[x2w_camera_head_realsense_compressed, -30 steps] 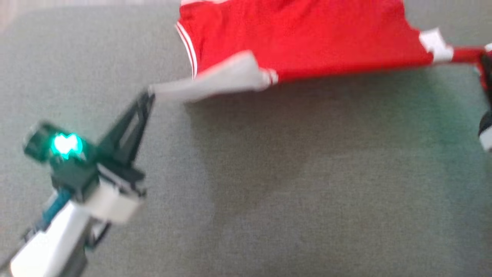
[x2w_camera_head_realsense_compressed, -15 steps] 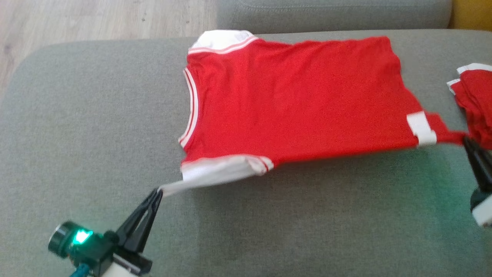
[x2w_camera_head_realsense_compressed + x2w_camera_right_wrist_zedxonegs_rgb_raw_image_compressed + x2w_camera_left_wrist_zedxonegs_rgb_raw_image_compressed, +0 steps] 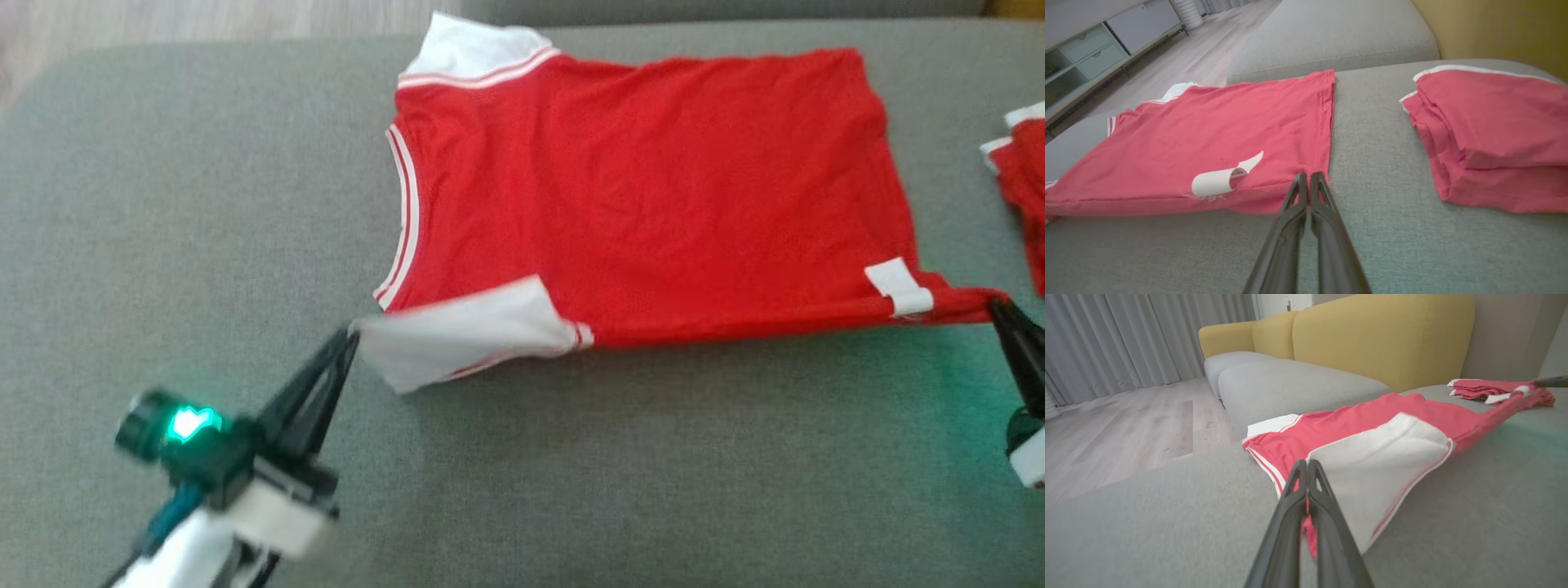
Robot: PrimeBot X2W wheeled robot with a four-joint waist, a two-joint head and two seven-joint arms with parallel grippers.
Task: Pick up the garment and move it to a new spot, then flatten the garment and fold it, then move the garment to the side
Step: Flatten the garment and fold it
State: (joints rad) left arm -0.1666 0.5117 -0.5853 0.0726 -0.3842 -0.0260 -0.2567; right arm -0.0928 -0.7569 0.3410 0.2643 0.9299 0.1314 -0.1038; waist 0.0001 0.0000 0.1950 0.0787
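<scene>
On the grey sofa cushion (image 3: 204, 204), head view, the red shirt (image 3: 645, 204) lies spread flat between both grippers. The left gripper (image 3: 351, 339) is clamped on the white sleeve (image 3: 465, 335), and the right gripper (image 3: 996, 306) pinches the hem corner. Left wrist view: jaws closed on sleeve cloth. Right wrist view: jaws closed on the hem, with a folded red pile (image 3: 1494, 122) to their right.
</scene>
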